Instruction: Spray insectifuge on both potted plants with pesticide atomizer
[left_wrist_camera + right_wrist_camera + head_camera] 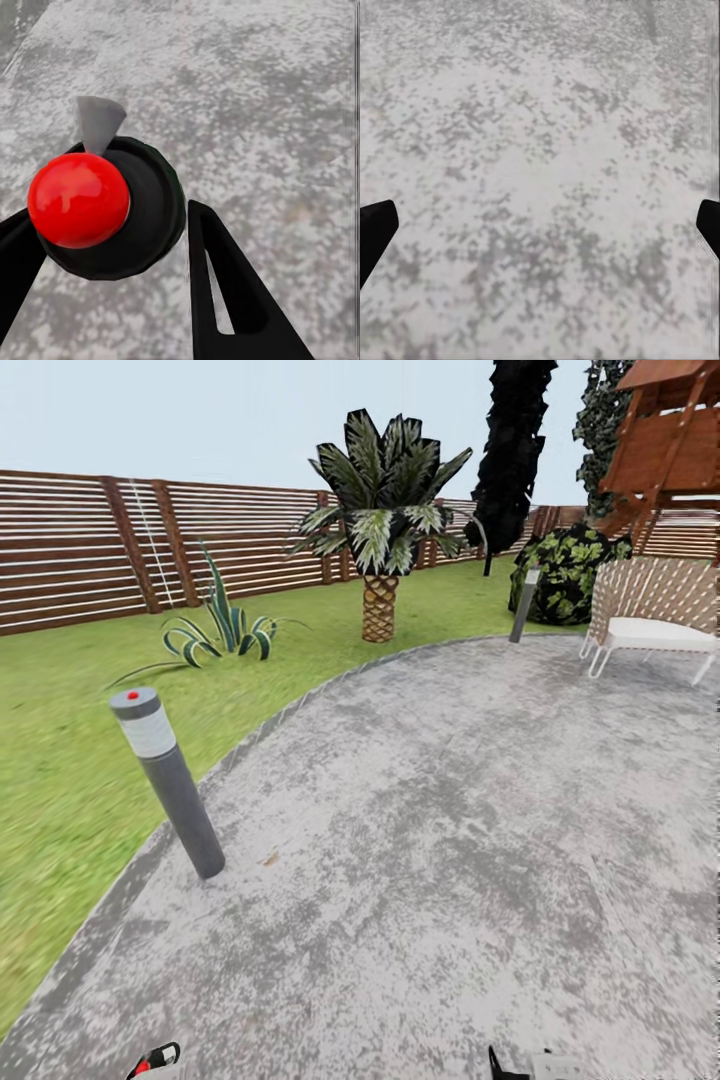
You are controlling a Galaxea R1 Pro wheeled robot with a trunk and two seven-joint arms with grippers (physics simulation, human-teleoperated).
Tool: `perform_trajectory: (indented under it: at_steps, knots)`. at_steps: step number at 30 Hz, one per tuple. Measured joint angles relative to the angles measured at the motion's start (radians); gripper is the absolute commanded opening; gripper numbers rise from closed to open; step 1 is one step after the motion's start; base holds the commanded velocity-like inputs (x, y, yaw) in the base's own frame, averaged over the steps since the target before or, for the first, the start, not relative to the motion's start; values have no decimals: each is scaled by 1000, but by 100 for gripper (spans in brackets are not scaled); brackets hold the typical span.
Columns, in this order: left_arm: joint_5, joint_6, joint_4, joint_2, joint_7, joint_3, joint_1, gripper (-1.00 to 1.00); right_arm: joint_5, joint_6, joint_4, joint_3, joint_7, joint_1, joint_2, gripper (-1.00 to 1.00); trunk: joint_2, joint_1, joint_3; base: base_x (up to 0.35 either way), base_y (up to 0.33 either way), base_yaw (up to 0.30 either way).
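Below, the left gripper (112,247) pinching the round, red-capped atomizer (105,206); right gripper (540,225) spread over mottled paving (540,112).

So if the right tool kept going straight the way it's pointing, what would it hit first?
Most likely the grey paved patio. The right tool is open, nothing sits between its fingertips, and speckled paving lies ahead, though how far is unclear.

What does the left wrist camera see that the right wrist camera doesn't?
Left wrist view: the left end effector closed around what looks like the pesticide atomizer, a round dark body with a shiny red ball and a grey cone sticking out.
Right wrist view: the right end effector wide open, its black fingertips at the picture's edges with nothing between them.
Both: speckled grey patio paving underneath.
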Motion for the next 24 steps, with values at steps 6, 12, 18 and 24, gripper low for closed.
perform_trajectory:
  at_steps: [6, 12, 18, 24]
  knots:
    - [0, 0, 0, 0, 0, 0, 0, -100, -1, 0, 0, 0, 0, 0, -1, 100, 28, -15, 17, 0, 0, -243]
    - [1, -1, -1, 0, 0, -1, 0, -100, -1, 0, 1, 0, 1, 0, -1, 100, 28, -16, 22, 91, 0, -265]
    - [1, -2, 0, 0, 0, -1, 0, -100, 0, 0, -1, 0, 1, 0, 0, 100, 28, -16, 24, 307, 0, -279]
    - [2, 0, 0, -2, 0, -1, 0, -100, -1, 0, -2, 1, 3, 1, 1, 100, 28, -16, 24, 333, 0, -284]
